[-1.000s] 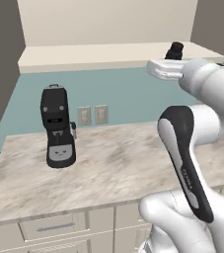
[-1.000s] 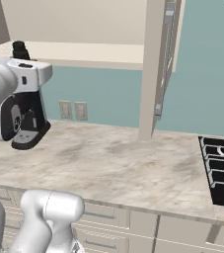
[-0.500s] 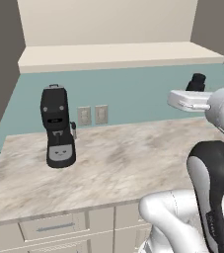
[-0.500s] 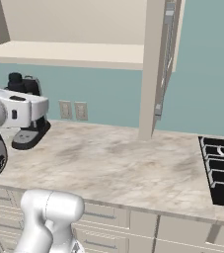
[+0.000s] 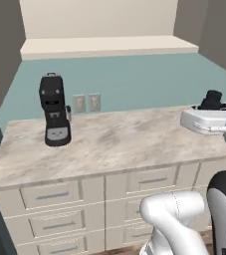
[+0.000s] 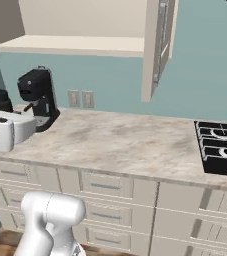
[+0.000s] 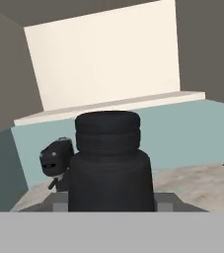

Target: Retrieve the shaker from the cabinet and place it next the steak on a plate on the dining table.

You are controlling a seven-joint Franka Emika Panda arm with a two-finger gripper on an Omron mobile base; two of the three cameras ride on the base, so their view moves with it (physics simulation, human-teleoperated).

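1. The shaker (image 7: 108, 163) is out of the cabinet (image 5: 107, 46) and riding in the gripper (image 7: 111, 200), which has come down from shelf height to just above the marbled counter (image 5: 114, 142) in the left base view.
2. Fingers are closed narrow on the shaker's base; in the hand view the black cylinder stands upright between them, its narrower cap on top.
3. In the left base view the shaker (image 5: 212, 99) shows at the right edge, above the white hand; in the right base view it (image 6: 1, 100) sits at the left edge, near the coffee machine (image 6: 37, 97).
4. Against the earlier frames: a second ago the shaker was level with the cabinet shelf; half a second ago it was midway down. The cabinet shelf is now bare.
5. Meaning: retrieval looks done. Carrying remains; the steak, plate and dining table are not in these views, so the base likely must turn or drive.
6. Coffee machine (image 5: 54, 110) and stove burners (image 6: 219, 150) unchanged.
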